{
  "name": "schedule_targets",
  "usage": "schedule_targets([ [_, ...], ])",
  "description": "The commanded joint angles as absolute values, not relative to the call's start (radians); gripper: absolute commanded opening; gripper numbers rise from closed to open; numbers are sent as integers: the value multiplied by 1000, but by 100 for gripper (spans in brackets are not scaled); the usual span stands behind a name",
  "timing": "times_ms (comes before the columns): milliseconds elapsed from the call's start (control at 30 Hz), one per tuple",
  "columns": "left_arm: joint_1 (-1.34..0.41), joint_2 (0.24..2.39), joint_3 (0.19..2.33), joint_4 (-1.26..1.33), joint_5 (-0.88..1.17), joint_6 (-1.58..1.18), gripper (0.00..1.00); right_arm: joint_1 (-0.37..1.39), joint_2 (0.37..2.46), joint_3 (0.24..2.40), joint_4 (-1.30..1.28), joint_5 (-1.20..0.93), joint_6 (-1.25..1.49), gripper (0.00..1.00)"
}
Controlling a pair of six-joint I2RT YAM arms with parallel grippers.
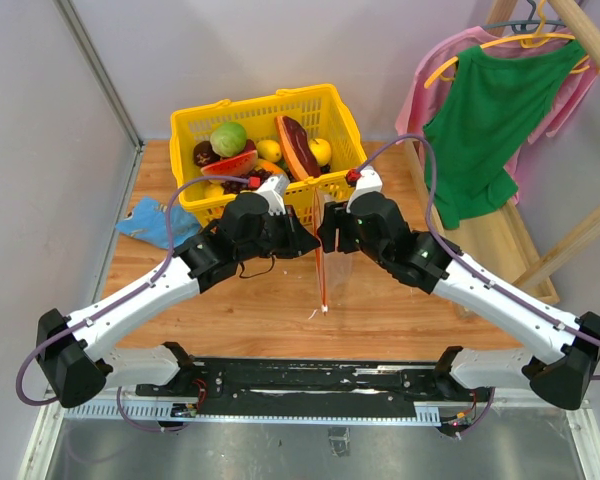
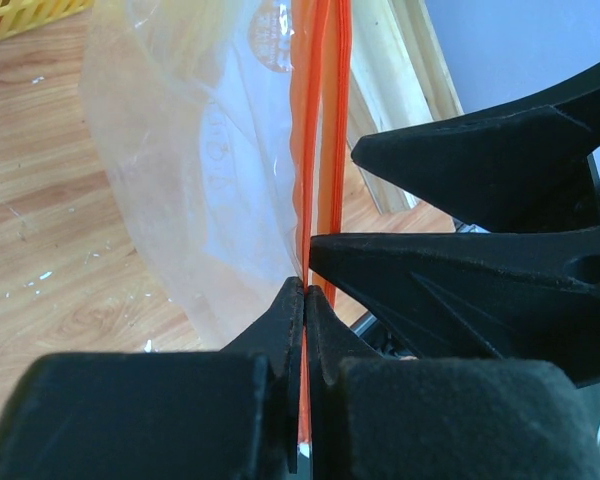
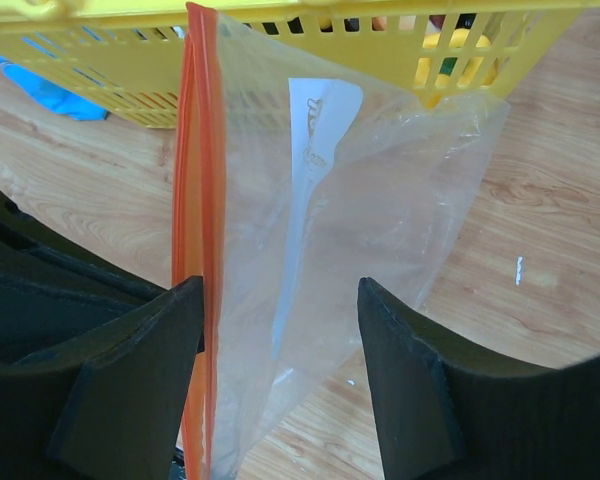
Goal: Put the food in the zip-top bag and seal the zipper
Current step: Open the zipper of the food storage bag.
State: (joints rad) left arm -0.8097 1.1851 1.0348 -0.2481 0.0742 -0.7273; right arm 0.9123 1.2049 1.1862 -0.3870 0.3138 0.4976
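**Bag held edge-on between both arms, empty, food in the basket**

At the far left a blue cloth point(image 1: 145, 222) lies on the wooden counter point(image 1: 400, 300). It is clear of the work and looks like no hazard.

The left gripper point(image 2: 305, 300) has its jaws pressed together on the zipper point(image 2: 320, 120), pinching only the thin red-orange strip. That is a narrow hold. If the bag is tugged sideways, the strip could slide out and the bag would drop to the counter.

The zip-top bag point(image 3: 380, 200) hangs between the two arms, in front of the yellow lattice basket point(image 1: 345, 120). The watermelon slice point(image 1: 232, 163) and the yellow fruit point(image 1: 321, 151) sit in that basket, so nothing has been loaded.

The right gripper point(image 3: 280, 290) has its jaws spread, one on each side of one wall of the bag. The left-hand jaw is at the zipper and the other is well out over the clear film. If they close here they would likely clamp just one wall by its zipper edge and could part the mouth. A grab on the slack film alone could crumple or tear it.

The bag itself has the orange strip running straight down its left edge in the right wrist view. In the left wrist view the two orange strips stand slightly apart above the pinch. To the right of the strip is crinkled, glossy film with a pale printed panel. The bag billows loosely and nothing can be seen inside it.
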Motion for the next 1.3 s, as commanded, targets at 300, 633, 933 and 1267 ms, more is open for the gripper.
schedule_targets([
  [300,-828,1197,1076,-249,32,-730,0,927,1253,1207,-502,407,485,63],
  [633,-828,1199,1094,-306,-24,-722,0,927,1257,1188,-546,437,438,50],
  [933,-828,1231,1156,-398,-60,-692,0,927,1223,1224,-656,537,376,21],
  [1267,-827,1264,1242,-530,-130,-623,0,926,1243,1405,-919,566,314,1],
])
